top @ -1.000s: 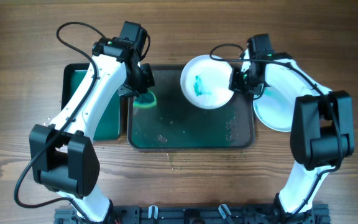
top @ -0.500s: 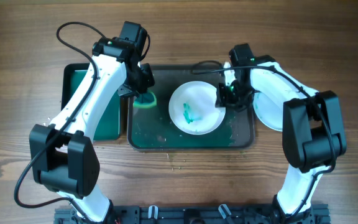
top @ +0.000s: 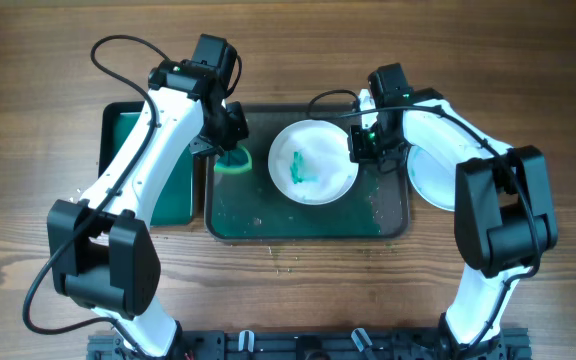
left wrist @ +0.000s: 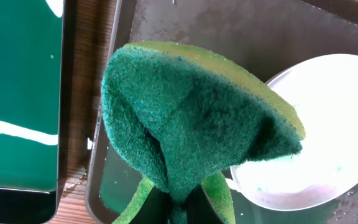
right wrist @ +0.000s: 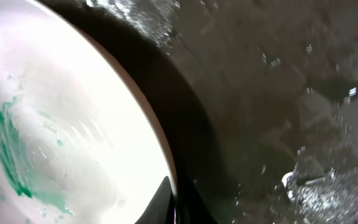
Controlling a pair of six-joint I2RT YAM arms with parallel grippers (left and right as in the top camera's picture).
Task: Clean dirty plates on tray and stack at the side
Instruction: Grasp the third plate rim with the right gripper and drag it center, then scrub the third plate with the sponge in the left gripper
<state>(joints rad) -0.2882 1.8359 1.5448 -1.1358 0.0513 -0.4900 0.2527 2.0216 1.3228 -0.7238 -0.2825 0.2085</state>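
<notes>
A white plate (top: 313, 162) with a green smear (top: 298, 168) sits over the middle of the dark grey-green tray (top: 268, 215). My right gripper (top: 361, 146) is shut on the plate's right rim; in the right wrist view the rim (right wrist: 157, 137) runs between the jaws and the smear (right wrist: 8, 149) shows at the left. My left gripper (top: 230, 150) is shut on a green and yellow sponge (top: 234, 160) at the tray's far left; the sponge (left wrist: 191, 118) fills the left wrist view, with the plate (left wrist: 316, 124) to its right. Clean white plates (top: 436, 172) lie stacked right of the tray.
A smaller bright-green tray (top: 133, 165) with a black rim lies left of the big tray, under my left arm. Water drops and crumbs dot the big tray's floor (right wrist: 291, 93). Bare wooden table (top: 288, 290) surrounds both trays.
My right gripper has carried the smeared plate from the tray's far right corner to the left, down over the tray's middle. The left arm and sponge have not moved.
</notes>
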